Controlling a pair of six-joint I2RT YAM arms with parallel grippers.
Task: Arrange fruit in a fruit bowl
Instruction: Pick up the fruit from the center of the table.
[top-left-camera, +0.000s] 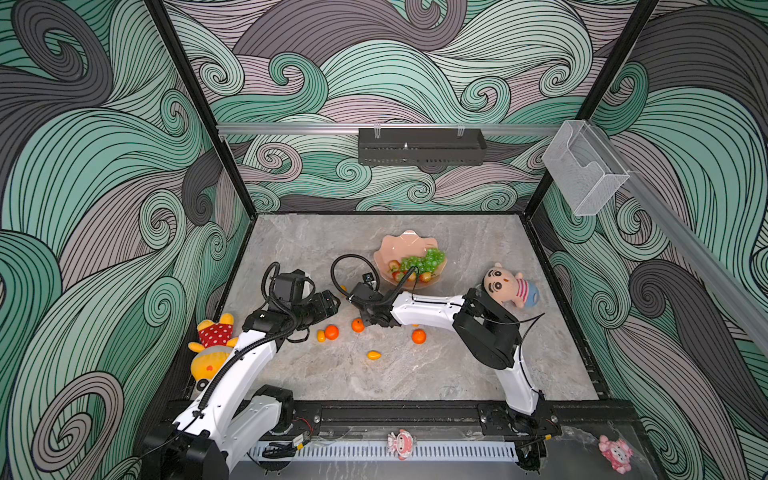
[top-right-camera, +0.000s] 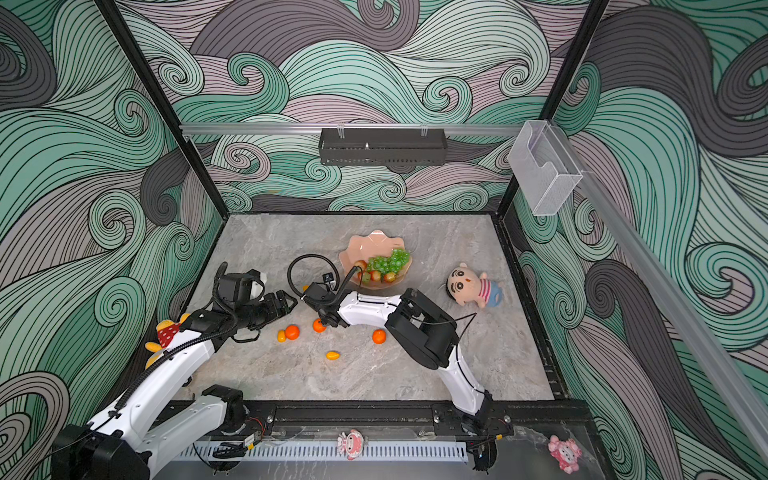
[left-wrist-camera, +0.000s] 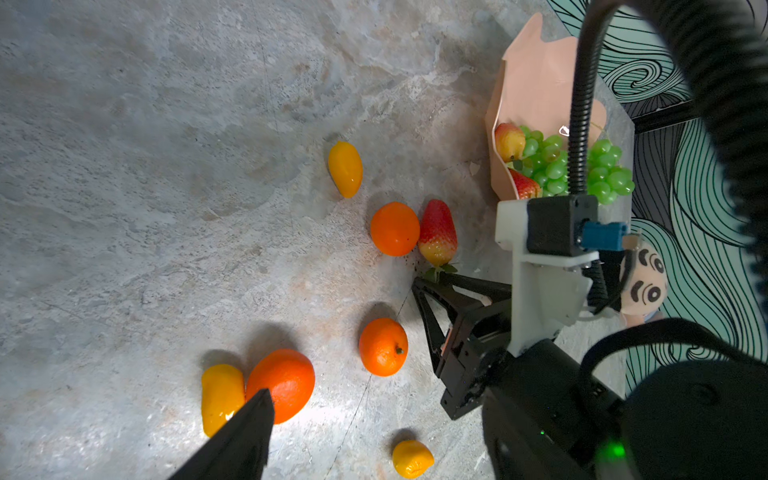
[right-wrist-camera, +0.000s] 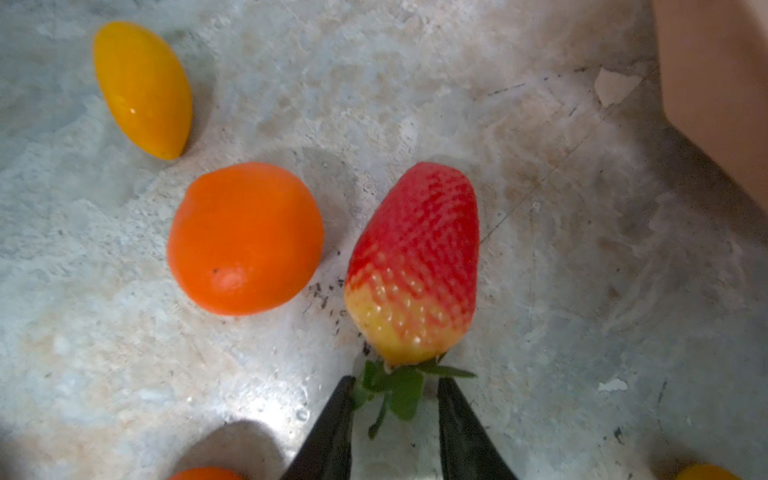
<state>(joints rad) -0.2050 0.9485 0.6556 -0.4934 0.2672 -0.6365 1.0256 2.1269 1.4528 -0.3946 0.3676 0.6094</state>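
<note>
Left gripper: the black left gripper (top-left-camera: 332, 302) hovers above the grey marbled tabletop (top-left-camera: 415, 374), jaws wide and empty.
Loose fruit: a small glossy yellow oval (top-left-camera: 321, 336) touches a round orange toy tangerine (top-left-camera: 331, 332). Another tangerine (top-left-camera: 358, 325) lies just beside the right arm's wrist.
Right gripper: the black right gripper (right-wrist-camera: 395, 386) sits low at the table, jaws narrow and straddling the strawberry's green leaf cap. No firm clamp shows.
Strawberry: the red toy strawberry (right-wrist-camera: 415, 266), pale yellow near its cap, lies on its side near the bowl, outside it.
Handling: probably light, stiff and slick. The leaves look thin and floppy, a poor hold, so the broad pale shoulder seems safer.
Bowl: the shallow peach-pink scalloped bowl (top-left-camera: 399, 241) holds a green grape bunch (top-left-camera: 419, 261) and some strawberries.
</note>
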